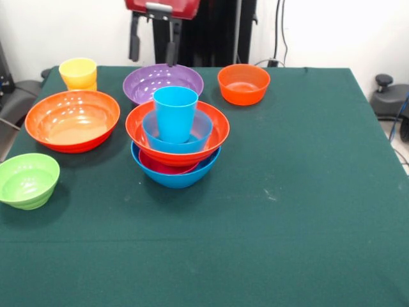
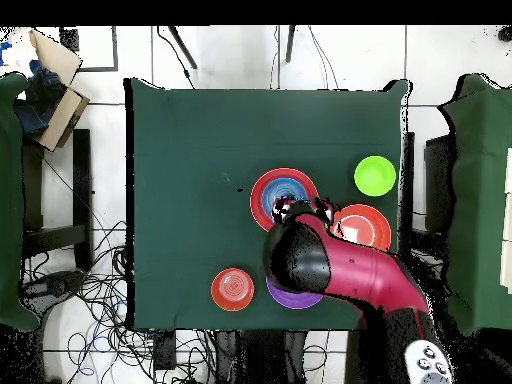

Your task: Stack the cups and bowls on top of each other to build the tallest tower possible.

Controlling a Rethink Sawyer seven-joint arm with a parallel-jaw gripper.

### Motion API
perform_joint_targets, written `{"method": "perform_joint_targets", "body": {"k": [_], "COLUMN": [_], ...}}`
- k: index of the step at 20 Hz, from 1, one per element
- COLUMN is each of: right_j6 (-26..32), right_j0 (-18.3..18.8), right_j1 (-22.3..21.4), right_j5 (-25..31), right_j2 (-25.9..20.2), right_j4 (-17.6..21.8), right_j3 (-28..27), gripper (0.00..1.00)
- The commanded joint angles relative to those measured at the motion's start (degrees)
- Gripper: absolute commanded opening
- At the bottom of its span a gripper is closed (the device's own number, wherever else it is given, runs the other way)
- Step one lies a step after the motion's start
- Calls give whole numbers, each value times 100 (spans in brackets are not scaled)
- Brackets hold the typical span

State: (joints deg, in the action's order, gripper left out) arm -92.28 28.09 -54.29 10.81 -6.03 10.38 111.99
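Observation:
The tower stands mid-table: a large blue bowl at the bottom, then a magenta bowl, a large orange bowl, a medium blue bowl and the sky blue cup upright on top. It also shows in the overhead view. My gripper is open and empty, just above the tower, at its side. The yellow cup stands at the back left. The other large orange bowl, the lime green bowl and the small orange bowl lie apart.
The green table has bare cloth at the front and right. In the overhead view my arm covers part of the purple bowl and hides the yellow cup. A cardboard box sits off the table.

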Motion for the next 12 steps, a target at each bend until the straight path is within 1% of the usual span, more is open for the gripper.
{"method": "perform_joint_targets", "body": {"k": [1, 4, 6, 9, 12], "right_j6": [125, 306, 337, 284, 228], "right_j0": [717, 938, 1011, 1065, 1048], "right_j1": [-433, -645, -626, -370, 31], "right_j5": [802, 1135, 1205, 1095, 847], "right_j2": [-1229, -1418, -1432, -1385, -1278], "right_j4": [-201, -283, -231, -4, 271], "right_j3": [640, 624, 533, 325, 37], "gripper": [100, 100, 100, 100, 100]}}
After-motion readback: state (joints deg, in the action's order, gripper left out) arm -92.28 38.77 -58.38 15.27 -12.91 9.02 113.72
